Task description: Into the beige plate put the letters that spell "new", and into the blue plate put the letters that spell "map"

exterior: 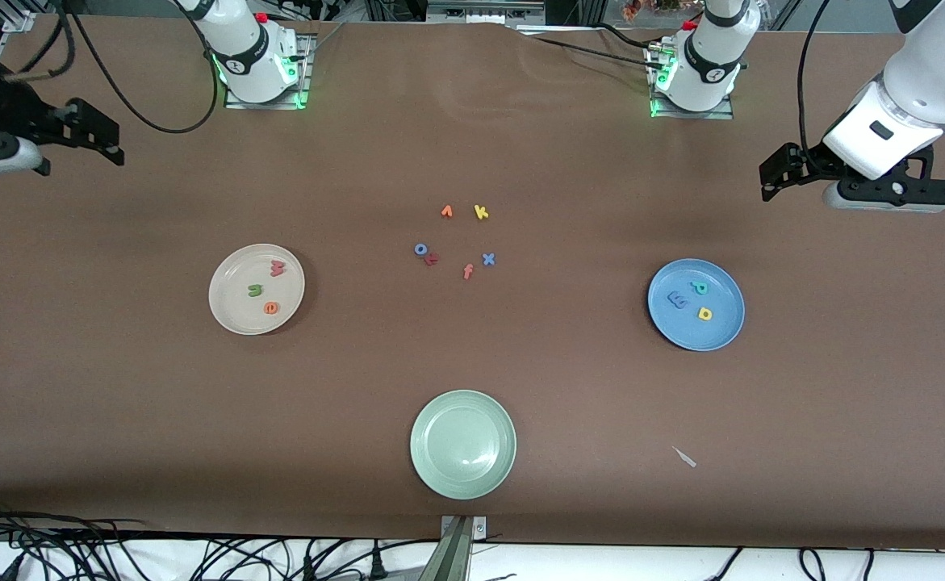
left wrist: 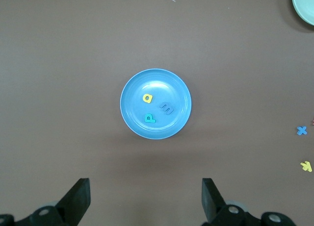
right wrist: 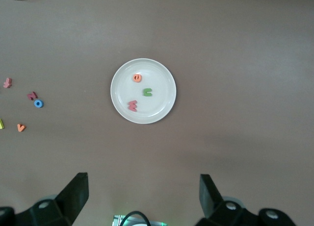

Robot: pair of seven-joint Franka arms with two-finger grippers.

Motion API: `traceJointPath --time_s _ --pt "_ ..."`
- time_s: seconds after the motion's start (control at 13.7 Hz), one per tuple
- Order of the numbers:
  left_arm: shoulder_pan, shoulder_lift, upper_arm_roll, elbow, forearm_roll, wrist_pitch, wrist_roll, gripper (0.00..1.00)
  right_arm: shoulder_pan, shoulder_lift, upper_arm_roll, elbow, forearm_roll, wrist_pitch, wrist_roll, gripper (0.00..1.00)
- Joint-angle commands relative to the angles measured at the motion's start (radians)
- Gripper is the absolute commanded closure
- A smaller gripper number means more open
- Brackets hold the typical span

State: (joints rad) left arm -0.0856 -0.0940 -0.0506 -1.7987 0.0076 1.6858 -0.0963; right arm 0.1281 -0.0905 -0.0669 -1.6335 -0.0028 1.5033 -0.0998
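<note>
The beige plate (exterior: 234, 313) (right wrist: 158, 74) holds a green n (exterior: 255, 290) (right wrist: 147, 92), an orange e (exterior: 270, 307) (right wrist: 137, 78) and a pinkish-red w (exterior: 277, 268) (right wrist: 132, 106). In the blue plate (exterior: 721, 327) (left wrist: 172, 86) lie a blue m (exterior: 678, 300) (left wrist: 166, 108), a yellow a (exterior: 705, 313) (left wrist: 147, 98) and a teal p (exterior: 699, 287) (left wrist: 149, 118). My left gripper (exterior: 775, 176) (left wrist: 145, 187) hangs open and empty, high over the table at the left arm's end. My right gripper (exterior: 105, 137) (right wrist: 142, 179) hangs open and empty, high over the right arm's end.
A pale green plate (exterior: 424, 452) stands empty near the front edge. Loose letters lie mid-table: an orange one (exterior: 446, 211), yellow k (exterior: 481, 212), blue o (exterior: 421, 249), dark red one (exterior: 432, 259), pinkish-red f (exterior: 467, 271), blue x (exterior: 488, 259). A white scrap (exterior: 684, 457) lies nearer the front camera than the blue plate.
</note>
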Motion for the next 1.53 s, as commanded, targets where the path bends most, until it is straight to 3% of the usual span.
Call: traceJointPath --time_s 0.0,0.15,1.02,1.24,1.46 --pt "-0.019 0.011 0.021 0.036 -0.012 -0.029 0.026 0.0 -0.001 -0.034 -0.007 -0.011 0.029 -0.032 -0.009 0.0" --pt "-0.014 0.017 0.041 0.035 -0.017 -0.028 0.026 0.0 0.001 -0.044 -0.02 -0.011 0.09 -0.075 0.04 0.0" --pt "-0.014 0.077 0.038 0.091 -0.017 -0.034 0.017 0.0 0.001 -0.068 -0.027 0.006 0.076 -0.044 0.049 0.0" --pt "-0.008 0.131 0.04 0.163 -0.021 -0.035 0.026 0.0 0.001 -0.064 -0.022 0.006 0.075 -0.044 0.048 0.0" --pt "-0.008 0.134 0.04 0.168 -0.015 -0.035 0.024 0.0 0.002 -0.064 -0.017 0.009 0.073 -0.041 0.048 0.0"
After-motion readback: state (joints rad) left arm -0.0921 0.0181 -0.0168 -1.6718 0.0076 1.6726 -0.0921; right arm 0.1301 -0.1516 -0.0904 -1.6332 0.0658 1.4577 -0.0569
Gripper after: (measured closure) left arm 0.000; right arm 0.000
